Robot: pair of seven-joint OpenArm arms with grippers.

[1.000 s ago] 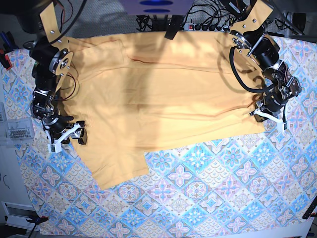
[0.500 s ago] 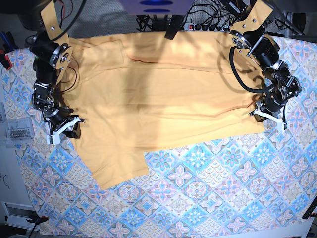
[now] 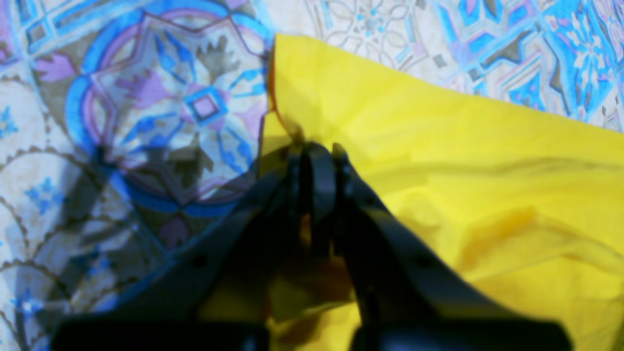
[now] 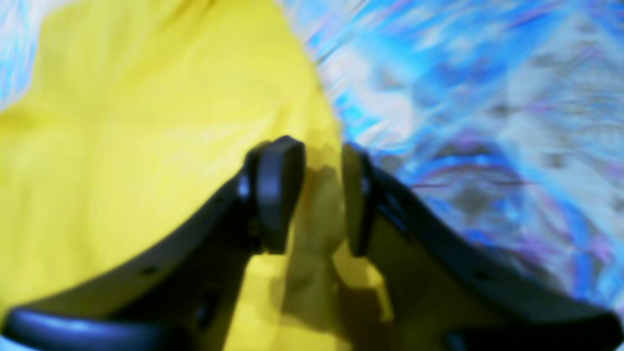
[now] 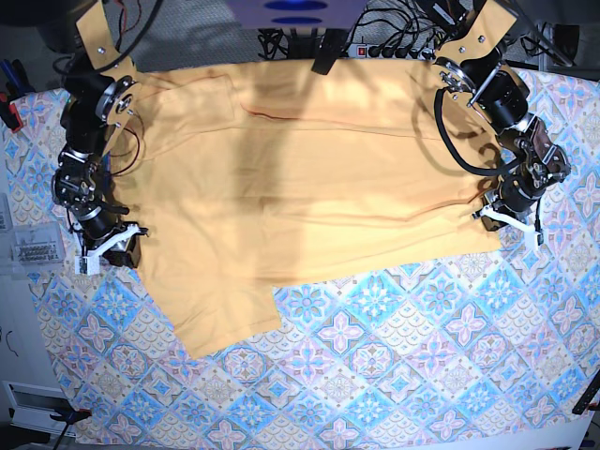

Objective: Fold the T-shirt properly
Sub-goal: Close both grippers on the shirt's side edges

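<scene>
The yellow-orange T-shirt [image 5: 309,187] lies spread flat, with one sleeve pointing to the table's front. In the base view my left gripper [image 5: 502,217] sits at the shirt's right front corner. The left wrist view shows that gripper [image 3: 314,153] shut on the corner of the T-shirt [image 3: 463,170]. My right gripper [image 5: 105,253] is at the shirt's left edge. In the blurred right wrist view this gripper [image 4: 321,190] has its fingers [image 4: 275,185] a little apart, and a ridge of the T-shirt's [image 4: 122,122] edge lies between them.
A blue-and-pink tile-patterned cloth [image 5: 394,375] covers the table under the shirt. Cables and a power strip [image 5: 375,47] run along the back edge. A clear box [image 5: 28,248] stands at the far left, close to the right arm.
My right gripper has slid outward to the base view's left along the shirt's edge, and its jaws have narrowed from wide open. The left arm has not moved.
</scene>
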